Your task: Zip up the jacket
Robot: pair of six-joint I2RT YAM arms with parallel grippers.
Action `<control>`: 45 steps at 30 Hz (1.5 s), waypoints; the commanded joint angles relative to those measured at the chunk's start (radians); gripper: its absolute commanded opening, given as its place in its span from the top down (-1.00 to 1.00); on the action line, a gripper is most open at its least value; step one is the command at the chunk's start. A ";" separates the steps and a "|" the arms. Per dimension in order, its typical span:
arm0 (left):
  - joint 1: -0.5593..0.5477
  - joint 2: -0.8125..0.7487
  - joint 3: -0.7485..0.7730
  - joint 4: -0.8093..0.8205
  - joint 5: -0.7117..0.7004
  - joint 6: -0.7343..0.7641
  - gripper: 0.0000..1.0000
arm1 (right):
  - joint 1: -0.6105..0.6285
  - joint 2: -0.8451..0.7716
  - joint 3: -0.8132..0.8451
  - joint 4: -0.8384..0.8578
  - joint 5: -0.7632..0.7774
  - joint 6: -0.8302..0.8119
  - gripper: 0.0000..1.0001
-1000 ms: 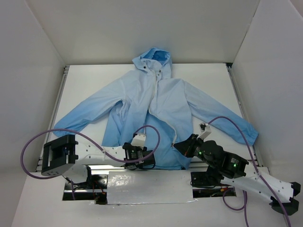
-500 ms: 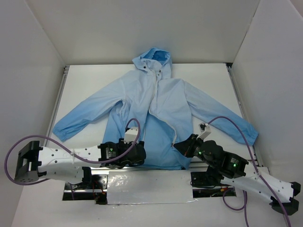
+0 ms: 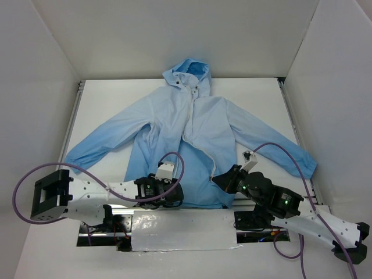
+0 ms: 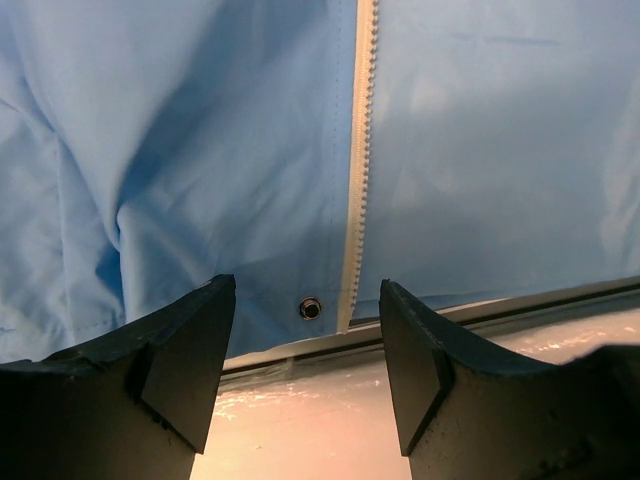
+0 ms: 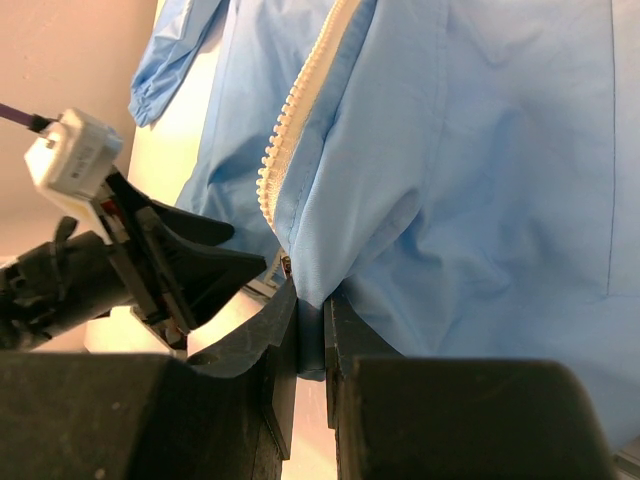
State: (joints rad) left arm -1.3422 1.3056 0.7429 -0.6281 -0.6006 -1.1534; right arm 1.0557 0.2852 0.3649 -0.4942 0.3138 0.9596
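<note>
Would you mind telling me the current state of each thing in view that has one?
jacket: spread on the table, front unzipped.
zipper: open, teeth not joined.
left end effector: open, facing the hem, holding nothing.
right end effector: shut on the jacket's hem beside the zipper.

A white table (image 3: 116, 99) stands enclosed by plain white walls (image 3: 174, 35).
</note>
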 commanded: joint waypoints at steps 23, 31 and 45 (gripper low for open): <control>0.014 0.101 -0.145 0.265 0.104 0.009 0.16 | -0.002 -0.008 -0.003 0.052 -0.007 -0.004 1.00; 0.018 -0.055 -0.123 0.219 0.058 0.026 -0.55 | -0.002 0.022 -0.003 0.077 -0.025 -0.010 1.00; 0.026 -0.192 -0.076 0.051 -0.011 0.011 -0.53 | -0.002 0.031 -0.003 0.089 -0.035 -0.015 1.00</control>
State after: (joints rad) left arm -1.3197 1.1206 0.6266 -0.4950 -0.5632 -1.1313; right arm 1.0557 0.3073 0.3645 -0.4641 0.2825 0.9592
